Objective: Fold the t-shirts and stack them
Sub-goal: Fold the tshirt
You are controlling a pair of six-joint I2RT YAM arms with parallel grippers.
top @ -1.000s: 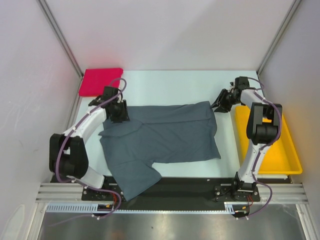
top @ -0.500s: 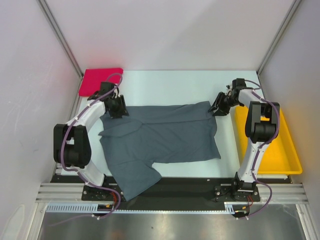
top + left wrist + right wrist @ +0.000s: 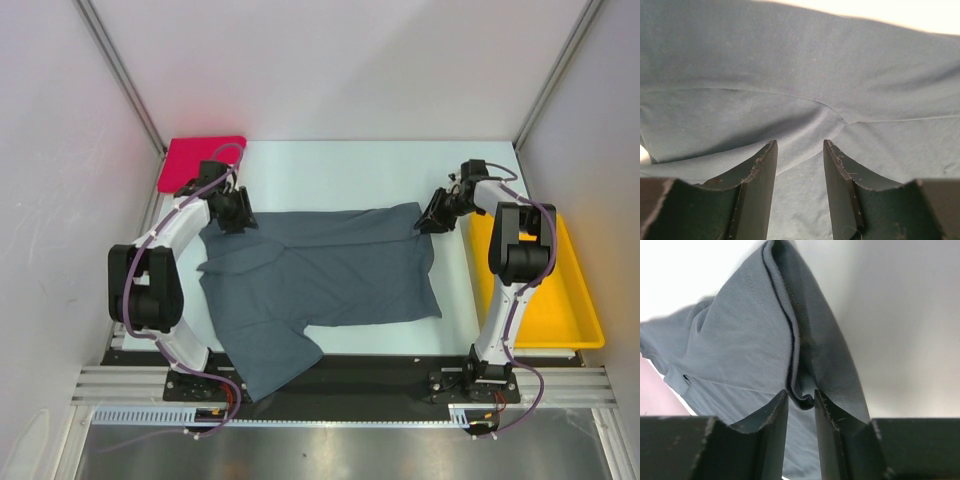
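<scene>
1. From the top view, the grey shirt lies spread across the table. The red shirt lies at the far-left corner and a yellow tray at the right.
2. The left wrist view shows the left gripper with its jaws narrowly apart and grey cloth below them. They do not pinch it.
3. The right wrist view shows the right gripper with its jaws closing on the grey shirt's hemmed corner.

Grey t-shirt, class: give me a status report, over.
Left tool open over the far-left edge. Right tool closing on the grey t-shirt, far-right corner. Shirt spread out, unfolded. Red t-shirt far-left, not in the way.
</scene>
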